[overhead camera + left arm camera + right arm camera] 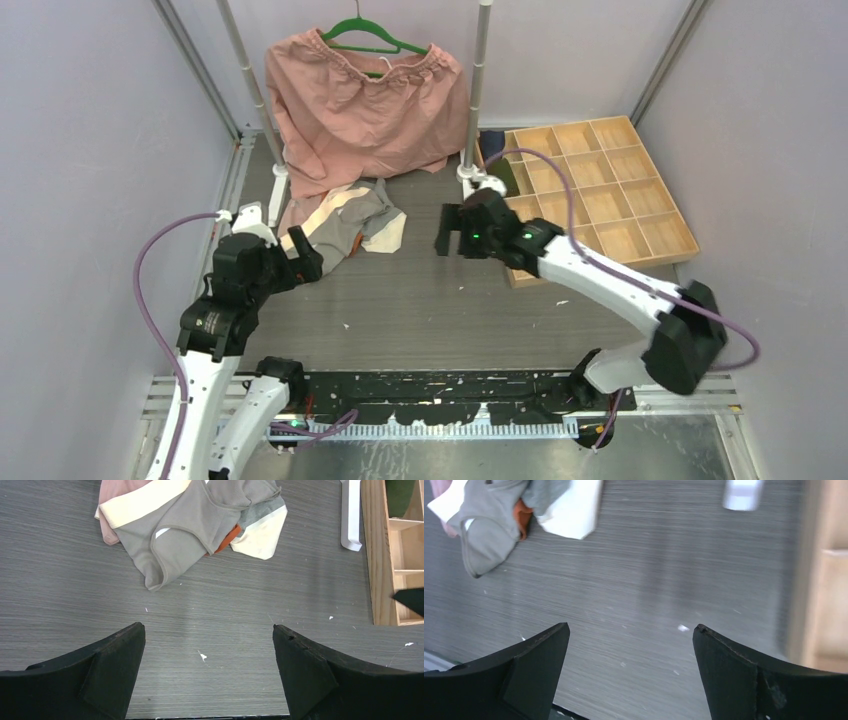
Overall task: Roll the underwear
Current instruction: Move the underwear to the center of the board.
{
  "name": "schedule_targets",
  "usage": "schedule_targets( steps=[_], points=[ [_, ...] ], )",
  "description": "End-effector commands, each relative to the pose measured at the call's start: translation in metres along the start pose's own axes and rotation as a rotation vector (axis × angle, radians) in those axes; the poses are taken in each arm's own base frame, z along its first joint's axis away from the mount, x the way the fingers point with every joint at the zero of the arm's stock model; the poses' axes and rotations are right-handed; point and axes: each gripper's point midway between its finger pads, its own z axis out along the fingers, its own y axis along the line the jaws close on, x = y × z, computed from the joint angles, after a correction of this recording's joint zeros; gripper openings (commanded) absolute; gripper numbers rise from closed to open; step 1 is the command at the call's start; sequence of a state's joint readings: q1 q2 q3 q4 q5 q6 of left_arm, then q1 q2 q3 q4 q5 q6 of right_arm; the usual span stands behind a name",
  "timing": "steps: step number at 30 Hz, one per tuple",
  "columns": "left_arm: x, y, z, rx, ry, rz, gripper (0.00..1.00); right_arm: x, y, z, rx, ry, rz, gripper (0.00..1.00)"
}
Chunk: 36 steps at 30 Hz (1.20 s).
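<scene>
**Two grippers wide open, underwear loose in a heap**

Two poles (pixel 478 80) of bare metal stand at the back of the table (pixel 420 300). Between them one large salmon garment (pixel 365 110) hangs on a green hanger (pixel 375 35), its hem sagging onto the tabletop. The underwear (pixel 190 530) lies in a crumpled heap just in front of that hem, left of the table's middle.

The right pole's white foot (pixel 350 515) stands between the heap and one wooden tray (pixel 374 555). The tray is divided into square compartments. Two dark cloth rolls (pixel 503 175) sit in its left compartments, and the right arm crosses over its near left corner.

The tabletop is grey with a fine wood-like grain, flecked with small white crumbs. The underwear is soft and matt: grey on top, a cream band, a pink edge at the left, a sliver of orange underneath. Four colours show, but how many pieces there are cannot be told.

The left gripper (pixel 207 627) hovers over bare table just in front of the heap. Its black wedge-shaped fingers are spread as far as they go and hold nothing. The right gripper (pixel 630 626) hangs over the table between heap and tray, equally wide and empty (its wrist view is blurred).
</scene>
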State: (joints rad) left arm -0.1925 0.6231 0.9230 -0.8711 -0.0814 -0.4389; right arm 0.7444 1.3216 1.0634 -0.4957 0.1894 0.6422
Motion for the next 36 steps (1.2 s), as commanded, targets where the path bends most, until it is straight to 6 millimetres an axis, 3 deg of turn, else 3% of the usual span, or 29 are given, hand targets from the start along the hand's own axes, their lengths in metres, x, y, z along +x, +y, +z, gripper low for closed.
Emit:
schedule_targets(
  steps=[1, 4, 9, 13, 19, 24, 28, 32, 35, 36],
  points=[
    [-0.010, -0.006, 0.001, 0.025, -0.037, -0.007, 1.00, -0.027, 0.094, 0.035, -0.189, -0.095, 0.000, 1.00],
    [-0.011, -0.006, 0.000, 0.024, -0.046, -0.007, 1.00, -0.019, 0.127, 0.067, -0.225, -0.092, -0.018, 1.00],
    [-0.011, -0.007, 0.000, 0.030, -0.048, -0.007, 1.00, -0.011, 0.158, 0.121, -0.245, -0.056, 0.008, 0.99],
    [-0.011, -0.008, -0.001, 0.037, -0.043, -0.004, 1.00, 0.001, 0.170, 0.163, -0.249, -0.039, 0.019, 0.96],
    [-0.012, -0.008, -0.002, 0.038, -0.047, 0.005, 1.00, 0.010, 0.179, 0.206, -0.224, -0.009, -0.008, 0.88],
    [-0.013, -0.004, -0.004, 0.020, -0.049, 0.023, 1.00, 0.013, 0.191, 0.222, -0.246, 0.015, -0.012, 0.74],
    [-0.013, -0.007, -0.004, 0.035, -0.050, 0.026, 1.00, 0.009, 0.197, 0.221, -0.267, 0.005, -0.017, 0.51],
    [-0.013, -0.006, -0.004, 0.033, -0.048, 0.026, 1.00, 0.006, 0.194, 0.213, -0.267, -0.005, -0.037, 0.18],
    [-0.013, -0.006, -0.004, 0.030, -0.050, 0.026, 1.00, 0.008, 0.182, 0.204, -0.248, -0.016, -0.046, 0.02],
    [-0.013, -0.005, -0.004, 0.024, -0.051, 0.026, 1.00, 0.009, 0.177, 0.198, -0.243, -0.022, -0.049, 0.01]
  ],
)
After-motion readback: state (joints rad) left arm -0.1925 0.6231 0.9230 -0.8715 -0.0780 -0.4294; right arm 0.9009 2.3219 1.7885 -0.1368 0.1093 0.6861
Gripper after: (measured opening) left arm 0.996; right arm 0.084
